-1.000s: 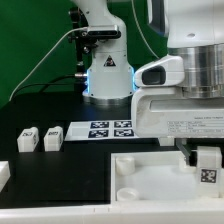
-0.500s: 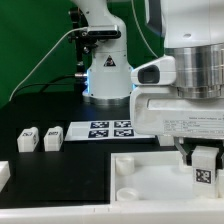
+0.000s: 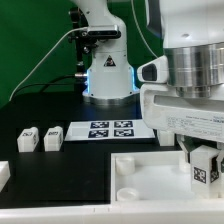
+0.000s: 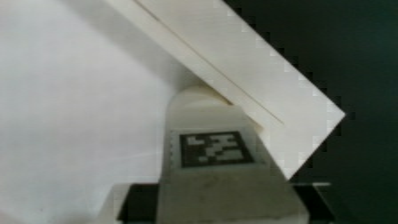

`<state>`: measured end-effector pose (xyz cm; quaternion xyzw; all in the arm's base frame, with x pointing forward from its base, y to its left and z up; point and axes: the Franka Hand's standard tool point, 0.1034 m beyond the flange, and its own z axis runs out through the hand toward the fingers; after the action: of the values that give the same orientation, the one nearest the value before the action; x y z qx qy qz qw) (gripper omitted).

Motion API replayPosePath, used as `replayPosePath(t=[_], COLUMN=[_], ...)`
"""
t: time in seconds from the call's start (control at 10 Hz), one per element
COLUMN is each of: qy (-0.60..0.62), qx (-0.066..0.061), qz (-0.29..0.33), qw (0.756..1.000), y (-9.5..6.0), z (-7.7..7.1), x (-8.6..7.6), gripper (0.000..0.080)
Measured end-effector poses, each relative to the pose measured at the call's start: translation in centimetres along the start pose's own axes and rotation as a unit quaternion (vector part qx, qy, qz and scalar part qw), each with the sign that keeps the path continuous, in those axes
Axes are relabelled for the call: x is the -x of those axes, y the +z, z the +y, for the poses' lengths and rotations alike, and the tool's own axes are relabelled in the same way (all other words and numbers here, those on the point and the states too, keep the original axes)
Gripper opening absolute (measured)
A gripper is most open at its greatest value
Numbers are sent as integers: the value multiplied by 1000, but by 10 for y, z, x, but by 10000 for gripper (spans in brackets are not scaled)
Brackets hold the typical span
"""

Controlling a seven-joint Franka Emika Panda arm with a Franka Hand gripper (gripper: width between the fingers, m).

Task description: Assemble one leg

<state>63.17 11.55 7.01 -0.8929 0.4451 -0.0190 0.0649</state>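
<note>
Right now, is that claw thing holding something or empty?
Gripper: closed on the leg, the small white tagged block, standing in the tray's corner.

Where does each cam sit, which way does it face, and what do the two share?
Exterior view: off the arm, facing the robot's base across the table; sees the tray, marker board, two spare legs, the arm and the gripper.
Wrist view: on the wrist, looking along the gripper at the leg it holds in the tray's corner.
Shared: the held leg, the tray.

Tray (image 3: 150, 170) cut off; jaws hidden.
</note>
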Motion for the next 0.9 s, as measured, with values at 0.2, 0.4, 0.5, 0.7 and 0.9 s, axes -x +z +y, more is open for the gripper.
replayPosePath(t=[0.2,0.4,0.5,0.7,0.9], qy=[-56,-57,-74,-248,-408], qx=[5,6,7,12,21], qz=[-5,-5,-4,-3,3], qw=[998,998,997,969,913], y=[-1,0,0,1,-2], z=[6,7,7,8,7], x=[-8,-7,-7,-7,-7], gripper=[295,363,363,626,644])
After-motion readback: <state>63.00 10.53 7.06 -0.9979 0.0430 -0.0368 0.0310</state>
